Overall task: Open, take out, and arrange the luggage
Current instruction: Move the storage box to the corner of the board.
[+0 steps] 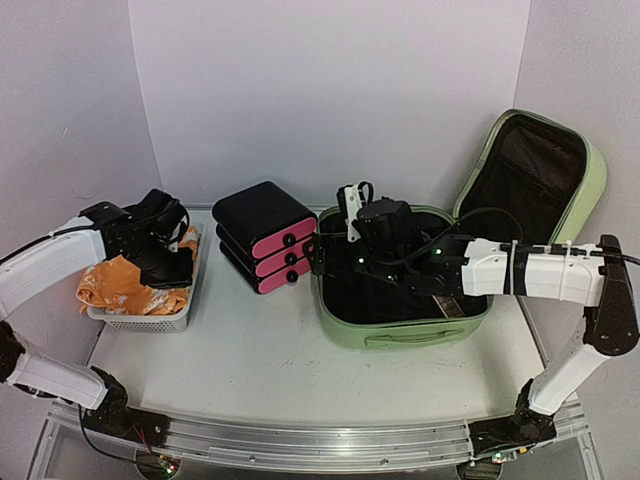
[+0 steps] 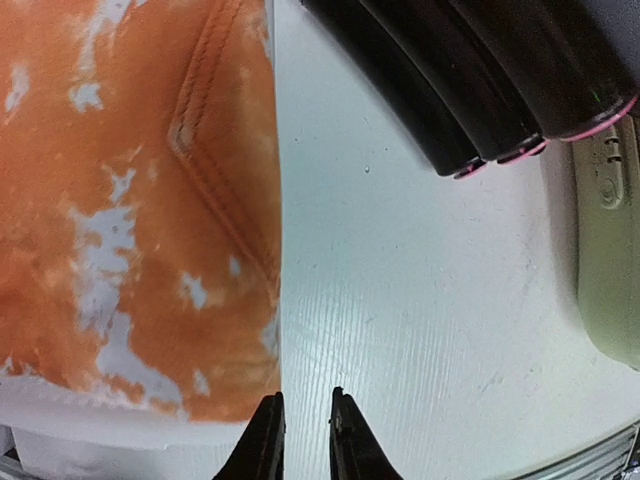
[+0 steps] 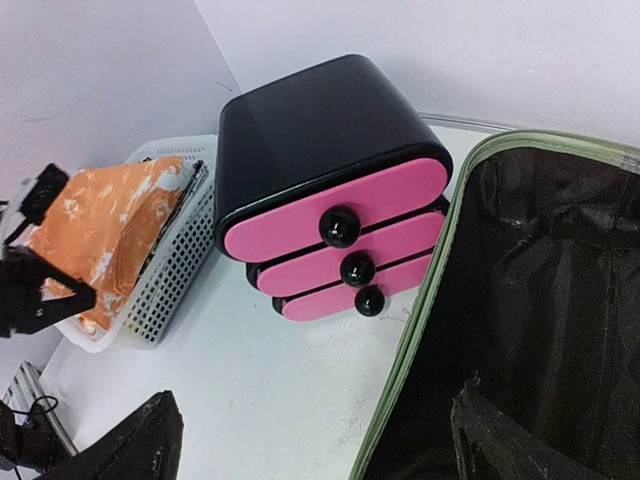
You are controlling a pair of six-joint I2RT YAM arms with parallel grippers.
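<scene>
The luggage (image 1: 400, 335), a light-green hard-shell suitcase, lies open on the table right of centre. Its lid (image 1: 590, 190) stands up at the back right and shows black lining. My right gripper (image 1: 322, 255) reaches across the case to its left rim, jaws wide open with nothing between them. In the right wrist view the right gripper (image 3: 320, 445) straddles the green rim (image 3: 440, 300), beside the black lining (image 3: 560, 300). My left gripper (image 1: 172, 262) hangs over the basket at the left. Seen from its own wrist, the left gripper (image 2: 300, 425) shows a narrow gap holding nothing.
A white perforated basket (image 1: 140, 320) holds an orange-and-white cloth (image 1: 120, 285) at the left. A black drawer box with pink fronts (image 1: 265, 235) stands between the basket and the suitcase. The left wrist view shows the cloth (image 2: 120, 200), the drawer box (image 2: 480, 80) and the suitcase's side (image 2: 610, 280).
</scene>
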